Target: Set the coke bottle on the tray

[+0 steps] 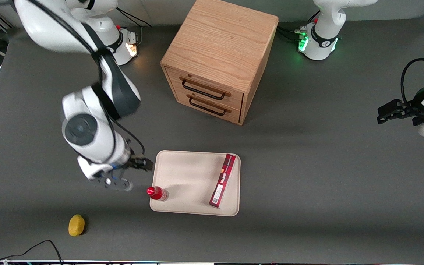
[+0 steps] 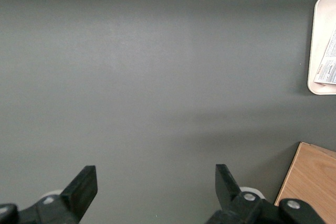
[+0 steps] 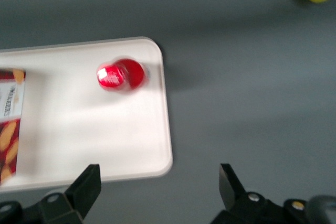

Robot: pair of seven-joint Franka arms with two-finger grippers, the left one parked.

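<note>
The coke bottle (image 1: 156, 193), small and red with a red cap, stands upright on the cream-beige tray (image 1: 186, 176), in the tray's corner nearest the front camera at the working arm's end. It also shows in the right wrist view (image 3: 121, 74) on the tray (image 3: 105, 135). My right gripper (image 1: 141, 162) is open and empty. It hovers over the tray's edge at the working arm's end, farther from the front camera than the bottle and apart from it. In the right wrist view the gripper (image 3: 159, 177) straddles a tray corner.
A long flat red box (image 1: 223, 180) lies on the tray toward the parked arm's end. A wooden two-drawer cabinet (image 1: 219, 59) stands farther from the front camera than the tray. A yellow lemon-like object (image 1: 76, 225) lies on the grey table near the front edge.
</note>
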